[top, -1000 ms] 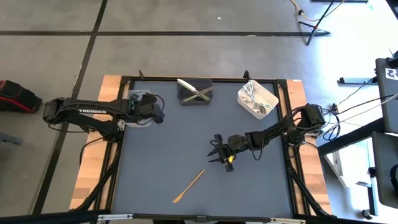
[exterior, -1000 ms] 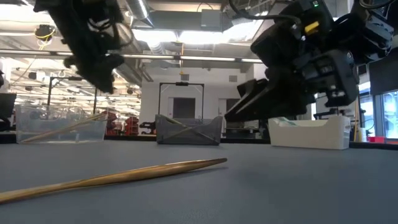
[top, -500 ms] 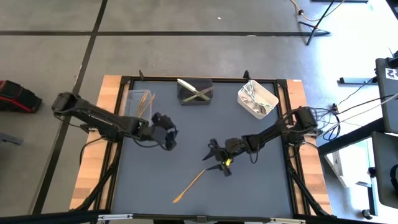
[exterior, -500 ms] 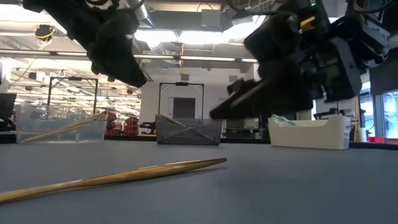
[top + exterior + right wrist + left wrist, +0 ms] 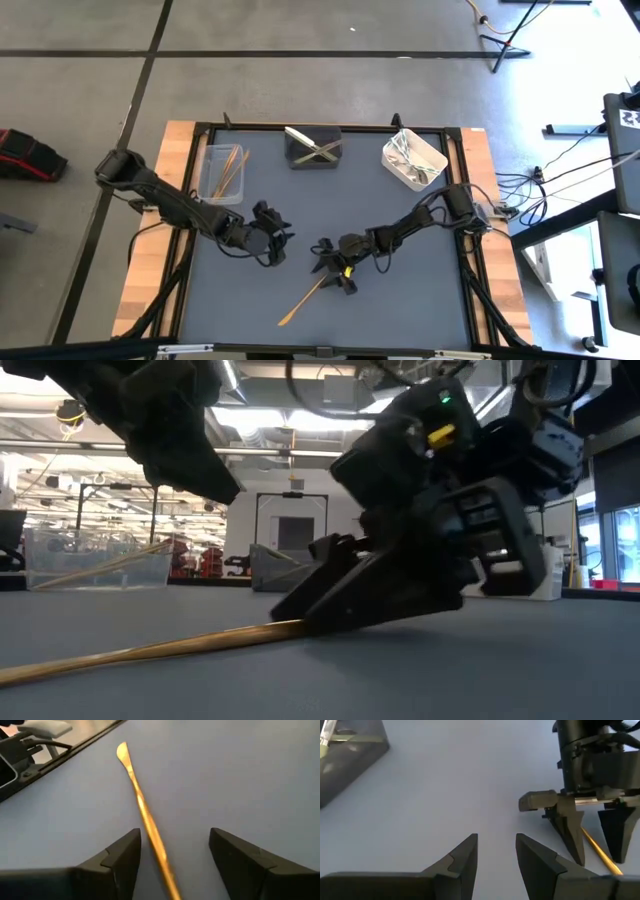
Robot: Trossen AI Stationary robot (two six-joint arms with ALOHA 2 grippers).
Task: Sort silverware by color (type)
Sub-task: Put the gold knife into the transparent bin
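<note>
One copper-gold utensil (image 5: 300,302) lies flat on the blue-grey table, slim and long, also seen in the low view (image 5: 150,652). My right gripper (image 5: 331,277) is open and low over its far end. In the right wrist view its fingers (image 5: 174,834) stand one on each side of the gold shaft (image 5: 145,812), and no touch shows. My left gripper (image 5: 274,243) hovers open and empty (image 5: 496,837) just left of it, above bare table. More gold pieces lean inside the clear tub (image 5: 222,172).
Along the far edge stand the clear tub, a dark grey tub (image 5: 313,147) with pale pieces crossed in it, and a white tub (image 5: 414,158) with silver pieces. The two grippers are close together mid-table. Open table surface lies toward the near edge and the right.
My left arm left the clear tub and swung toward the near edge and the table's middle, ending beside the right gripper. My right gripper moved left and toward the near edge, then dropped down over the gold utensil's far end. The utensil has not moved.
</note>
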